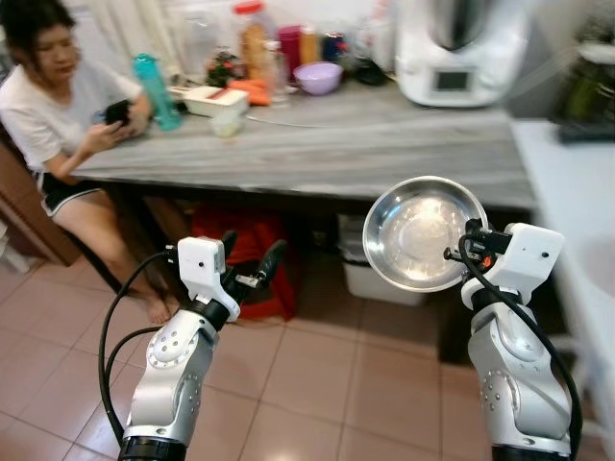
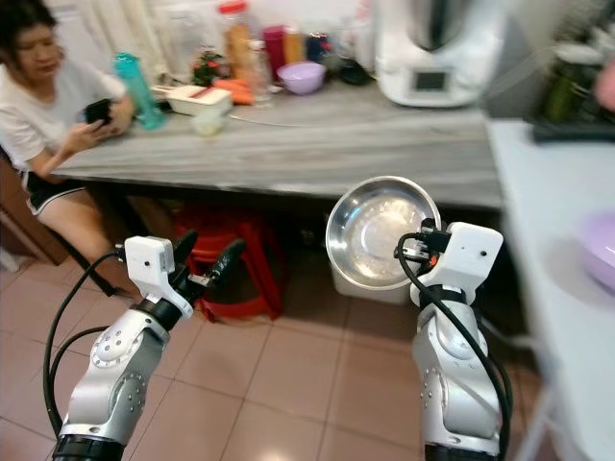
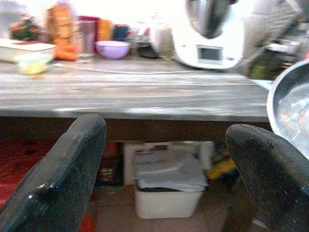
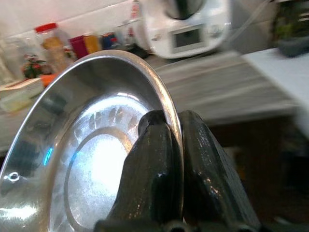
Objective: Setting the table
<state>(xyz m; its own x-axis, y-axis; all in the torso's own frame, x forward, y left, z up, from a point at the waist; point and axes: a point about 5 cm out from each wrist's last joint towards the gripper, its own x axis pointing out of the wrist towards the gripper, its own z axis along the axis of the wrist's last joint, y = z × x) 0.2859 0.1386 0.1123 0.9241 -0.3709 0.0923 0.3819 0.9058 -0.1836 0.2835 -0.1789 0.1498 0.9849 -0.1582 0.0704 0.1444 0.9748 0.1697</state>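
A person (image 1: 58,106) is seated at the left end of the long grey stone-topped desk (image 1: 336,144). The left gripper (image 1: 252,264) is held higher than the desk top, jaws released. The round shiny steel plate (image 1: 418,232) is clenched by its rim, tilted nearly upright, in the right gripper (image 4: 169,145). The transport step appears in hand; next, the plate must be levelled over bare desk.

Two spread black fingers (image 3: 58,179) frame a white bin (image 3: 166,186) under the grey table (image 3: 130,94); purple bowl (image 3: 112,49) atop.
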